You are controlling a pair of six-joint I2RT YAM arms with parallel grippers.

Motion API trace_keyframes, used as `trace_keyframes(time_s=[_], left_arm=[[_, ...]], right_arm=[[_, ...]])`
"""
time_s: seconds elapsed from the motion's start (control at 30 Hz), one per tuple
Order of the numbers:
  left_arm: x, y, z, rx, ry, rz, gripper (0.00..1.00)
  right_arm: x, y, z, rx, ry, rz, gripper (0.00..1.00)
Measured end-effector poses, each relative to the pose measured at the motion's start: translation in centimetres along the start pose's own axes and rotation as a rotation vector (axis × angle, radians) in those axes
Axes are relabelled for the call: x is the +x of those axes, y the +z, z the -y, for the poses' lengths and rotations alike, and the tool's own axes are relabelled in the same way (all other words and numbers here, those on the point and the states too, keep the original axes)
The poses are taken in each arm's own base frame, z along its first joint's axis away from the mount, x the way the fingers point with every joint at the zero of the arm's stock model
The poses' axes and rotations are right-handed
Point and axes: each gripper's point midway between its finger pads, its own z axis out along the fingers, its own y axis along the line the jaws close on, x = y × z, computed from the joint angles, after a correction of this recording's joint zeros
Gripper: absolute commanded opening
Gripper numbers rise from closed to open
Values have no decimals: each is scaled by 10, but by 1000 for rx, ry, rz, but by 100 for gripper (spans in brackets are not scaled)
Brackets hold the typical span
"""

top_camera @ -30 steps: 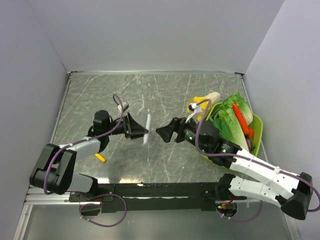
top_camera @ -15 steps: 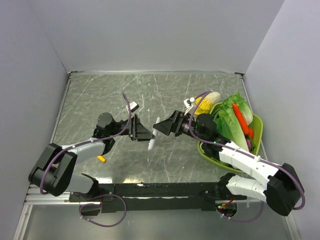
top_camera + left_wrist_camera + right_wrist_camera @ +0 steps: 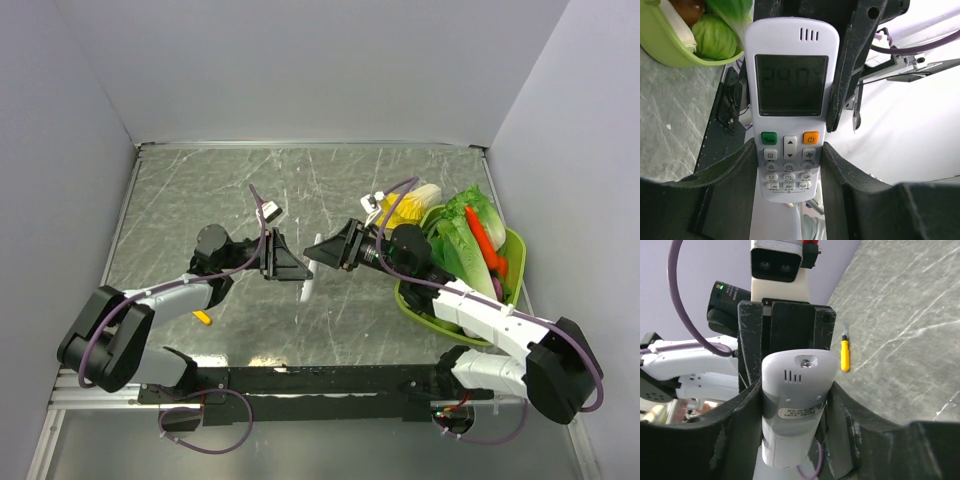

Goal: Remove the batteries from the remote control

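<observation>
Your left fingers stand partly open, clamped on the keypad end of the remote control. Your right fingers press both long edges higher up, from the back face. The remote hangs in the air between the arms, over the middle of the tabletop. Expect a light, stiff, smooth plastic shell that can twist or slip. Grip its long edges and leave the back free. The batteries are hidden, likely inside. A yellow-handled tool lies on the stone, a green basket sits beside your right arm, and walls stand close around.
</observation>
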Motion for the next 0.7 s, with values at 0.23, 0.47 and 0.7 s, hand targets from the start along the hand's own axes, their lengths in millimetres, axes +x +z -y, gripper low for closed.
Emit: trace_keyframes(time_s=[0.23, 0.47, 0.7], left_arm=[[-1, -1, -23, -113, -60, 22, 85], [-31, -12, -31, -341, 58, 173, 87], [-26, -30, -58, -481, 90, 239, 84]], right_arm=[[-7, -12, 14, 125, -64, 38, 22], [-17, -23, 47, 372, -49, 61, 19], [13, -27, 105, 601, 76, -41, 16]])
